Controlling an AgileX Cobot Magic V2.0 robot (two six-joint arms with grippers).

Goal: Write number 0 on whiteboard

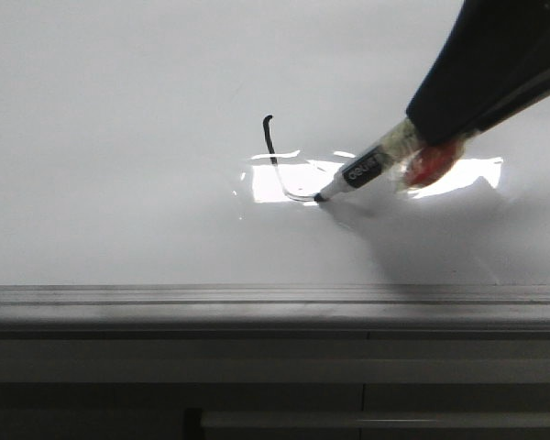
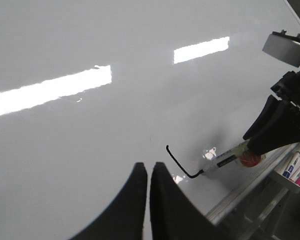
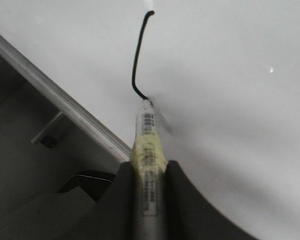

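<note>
The whiteboard (image 1: 119, 183) (image 2: 80, 150) (image 3: 240, 75) is glossy white. On it the number 0 (image 1: 273, 151) (image 2: 179, 160) (image 3: 136, 60) stands as an open black curve: a small hook at the top, a line running down, and a bend at the bottom that ends at the marker tip. My right gripper (image 1: 422, 133) (image 2: 260, 142) (image 3: 149, 167) is shut on a taped marker (image 1: 353, 174) (image 2: 225, 161) (image 3: 147, 135), whose tip touches the board. My left gripper (image 2: 148, 166) hovers over bare board left of the stroke, shut on nothing.
A grey metal edge strip (image 1: 275, 307) (image 3: 60, 100) runs along the board's near side. Bright light glare (image 1: 284, 179) lies around the stroke. A small holder with spare markers (image 2: 295, 167) hangs off the board's edge beyond the right arm.
</note>
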